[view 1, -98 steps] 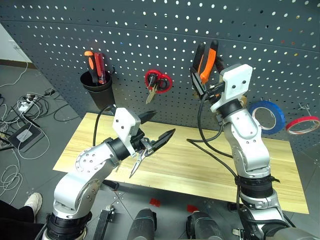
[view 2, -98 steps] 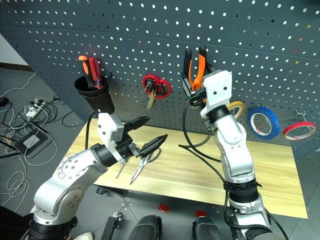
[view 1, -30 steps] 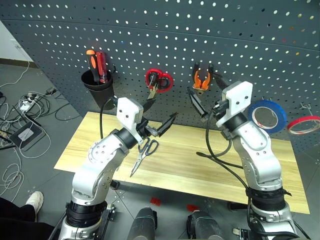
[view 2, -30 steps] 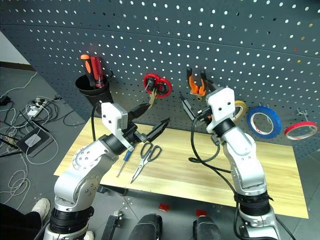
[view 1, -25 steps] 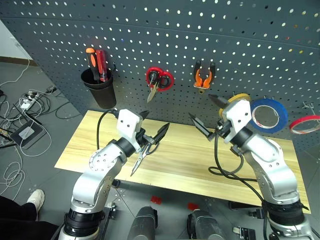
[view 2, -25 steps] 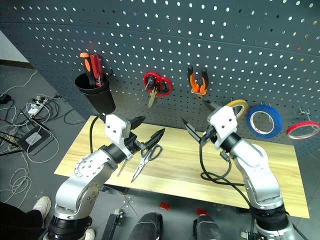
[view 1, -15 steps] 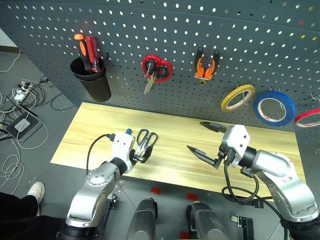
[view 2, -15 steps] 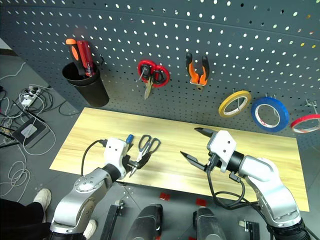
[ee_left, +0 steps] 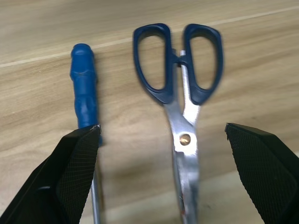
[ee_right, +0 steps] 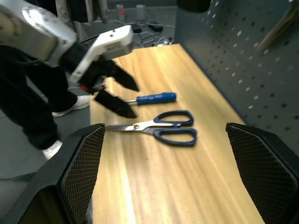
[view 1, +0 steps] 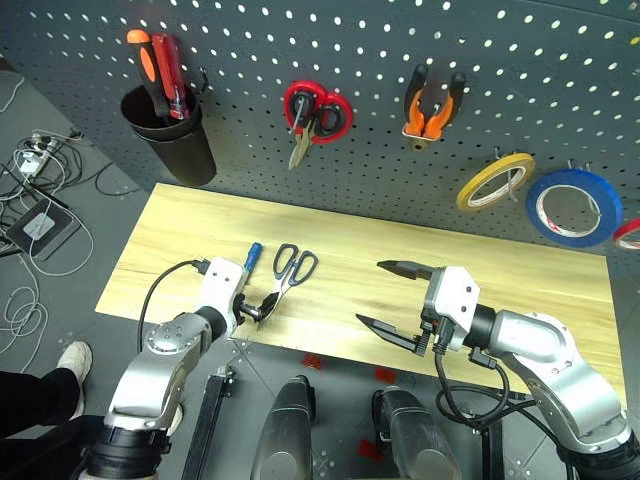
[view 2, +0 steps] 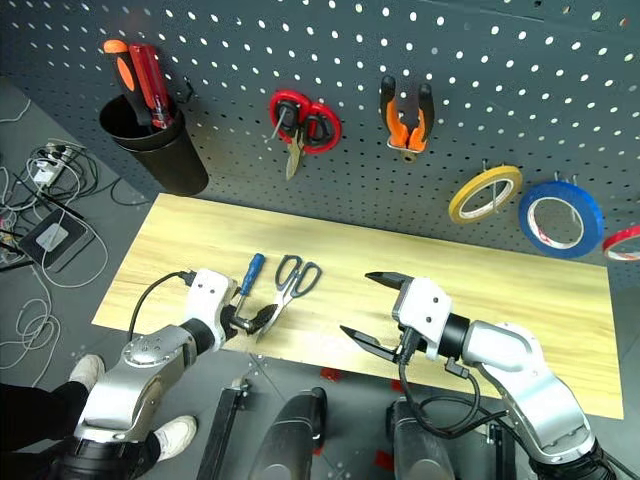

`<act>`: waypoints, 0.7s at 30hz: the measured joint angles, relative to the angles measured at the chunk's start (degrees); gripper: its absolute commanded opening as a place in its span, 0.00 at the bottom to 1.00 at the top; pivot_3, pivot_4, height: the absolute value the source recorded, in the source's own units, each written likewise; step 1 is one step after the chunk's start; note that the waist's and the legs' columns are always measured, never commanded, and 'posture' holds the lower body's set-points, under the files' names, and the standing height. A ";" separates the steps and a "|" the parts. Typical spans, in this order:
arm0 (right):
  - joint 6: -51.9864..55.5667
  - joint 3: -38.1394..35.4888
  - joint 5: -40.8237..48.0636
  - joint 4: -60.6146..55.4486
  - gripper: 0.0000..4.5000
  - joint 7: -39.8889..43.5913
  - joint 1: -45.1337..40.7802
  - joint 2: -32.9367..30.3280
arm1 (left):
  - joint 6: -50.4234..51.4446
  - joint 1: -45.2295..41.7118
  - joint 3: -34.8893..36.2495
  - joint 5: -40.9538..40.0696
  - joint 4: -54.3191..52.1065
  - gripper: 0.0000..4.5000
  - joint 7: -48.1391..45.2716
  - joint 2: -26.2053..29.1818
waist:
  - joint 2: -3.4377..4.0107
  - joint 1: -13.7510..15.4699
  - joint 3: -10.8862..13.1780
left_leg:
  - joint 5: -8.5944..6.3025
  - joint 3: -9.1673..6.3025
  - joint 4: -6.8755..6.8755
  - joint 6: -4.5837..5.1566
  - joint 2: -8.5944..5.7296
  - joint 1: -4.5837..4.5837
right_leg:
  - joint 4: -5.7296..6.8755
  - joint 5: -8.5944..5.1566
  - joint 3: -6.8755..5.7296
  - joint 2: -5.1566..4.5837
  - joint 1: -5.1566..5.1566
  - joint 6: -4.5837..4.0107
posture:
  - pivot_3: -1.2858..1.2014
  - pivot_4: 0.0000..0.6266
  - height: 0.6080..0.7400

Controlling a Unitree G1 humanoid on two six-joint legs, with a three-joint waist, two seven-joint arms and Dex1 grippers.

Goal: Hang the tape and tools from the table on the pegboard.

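Note:
On the table (view 1: 500, 270) lie the dark-blue-handled scissors (view 1: 291, 271) and the small blue-handled screwdriver (view 1: 251, 258), side by side, handles toward the pegboard (view 1: 360, 40). My left gripper (view 1: 258, 305) is open, well above the table near its front edge. In the left wrist view the blades of the scissors (ee_left: 184, 140) run between its fingers (ee_left: 74, 172), and the screwdriver (ee_left: 84, 93) passes by one finger. My right gripper (view 1: 369, 293) is open above the table's middle, holding nothing. The orange-and-black pliers (view 1: 432, 100) and the blue tape (view 1: 572, 205) hang on the pegboard.
A black cup (view 1: 165, 130) with an orange and a red screwdriver, red-handled scissors (view 1: 315, 110), a yellow roll (view 1: 495, 180) and a thin red roll (view 1: 630, 235) also hang on the pegboard. Cables lie on the floor (view 1: 40, 200) to the left.
My right gripper let go of the pliers, which now hang on the pegboard, then drew back and down. My left gripper sank toward the scissors. The camera tilted downward.

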 measured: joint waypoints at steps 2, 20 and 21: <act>0.90 -0.03 0.08 -0.23 0.99 -0.56 -0.44 0.00 | 0.08 -1.20 -0.73 -0.19 2.38 1.00 -1.38 -0.40 | -0.04 -0.04 0.48 | 0.00 -0.01 0.03 0.00 -0.03 0.00 | 0.29 0.00 -0.01 0.00 -0.08 0.00 | 0.52 0.78 1.00; 1.52 0.38 -0.15 0.46 1.00 -1.74 -1.66 0.45 | 2.13 -6.88 -4.13 2.41 6.82 0.87 -4.15 0.43 | -0.12 -0.03 2.61 | 0.00 -0.11 0.00 0.00 0.01 -0.03 | 0.32 0.00 -0.06 0.00 -0.14 0.00 | 0.52 0.84 1.00; 1.52 0.40 -0.16 0.77 1.00 -1.76 -1.77 0.50 | 2.34 -6.99 -4.14 2.67 6.78 0.80 -4.12 0.64 | -0.12 -0.05 2.71 | 0.00 -0.10 0.00 0.00 0.01 -0.03 | 0.32 0.00 -0.06 0.00 -0.14 0.00 | 0.52 0.84 1.00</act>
